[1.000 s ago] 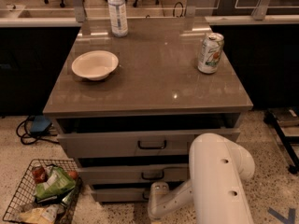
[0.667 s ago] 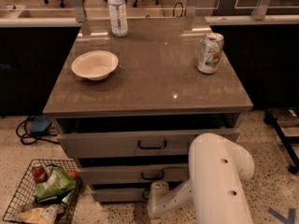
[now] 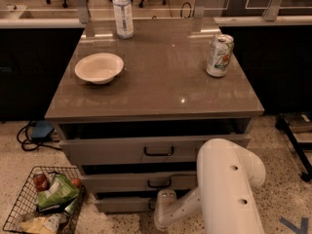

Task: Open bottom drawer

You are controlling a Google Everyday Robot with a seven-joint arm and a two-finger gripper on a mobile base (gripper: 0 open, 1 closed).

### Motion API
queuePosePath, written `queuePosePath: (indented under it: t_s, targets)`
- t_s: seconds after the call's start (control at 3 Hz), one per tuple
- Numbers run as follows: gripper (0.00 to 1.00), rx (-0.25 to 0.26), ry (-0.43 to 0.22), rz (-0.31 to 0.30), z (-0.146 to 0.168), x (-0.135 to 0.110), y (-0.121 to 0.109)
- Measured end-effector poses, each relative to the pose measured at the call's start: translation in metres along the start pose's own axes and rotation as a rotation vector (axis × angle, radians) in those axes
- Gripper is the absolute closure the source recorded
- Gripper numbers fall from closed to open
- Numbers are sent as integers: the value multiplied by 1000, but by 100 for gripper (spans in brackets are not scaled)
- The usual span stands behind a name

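Observation:
The grey cabinet has three drawers. The bottom drawer (image 3: 122,204) is the short front at the foot, and it stands out a little from the cabinet body. Its handle is partly hidden behind my gripper. My gripper (image 3: 165,199) reaches down in front of the bottom drawer, at its middle, just below the middle drawer's black handle (image 3: 160,183). My white arm (image 3: 229,189) covers the lower right of the cabinet. The top drawer (image 3: 146,150) and the middle drawer each stand slightly out too.
On the cabinet top sit a white bowl (image 3: 99,67), a water bottle (image 3: 123,11) and a drink can (image 3: 219,56). A wire basket (image 3: 41,204) with snack bags stands on the floor at the lower left. Cables (image 3: 34,133) lie left of the cabinet.

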State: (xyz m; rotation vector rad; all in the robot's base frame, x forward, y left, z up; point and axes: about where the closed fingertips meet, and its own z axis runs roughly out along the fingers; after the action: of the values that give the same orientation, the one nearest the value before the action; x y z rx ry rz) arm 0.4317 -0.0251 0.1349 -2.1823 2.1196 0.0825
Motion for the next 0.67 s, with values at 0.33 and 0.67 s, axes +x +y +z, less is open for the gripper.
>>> queuePosePath:
  t_s: [0.33,0.67]
  targets:
    - [100,-1,0,0,-5,0,-1]
    - [100,-1,0,0,-5,0,-1]
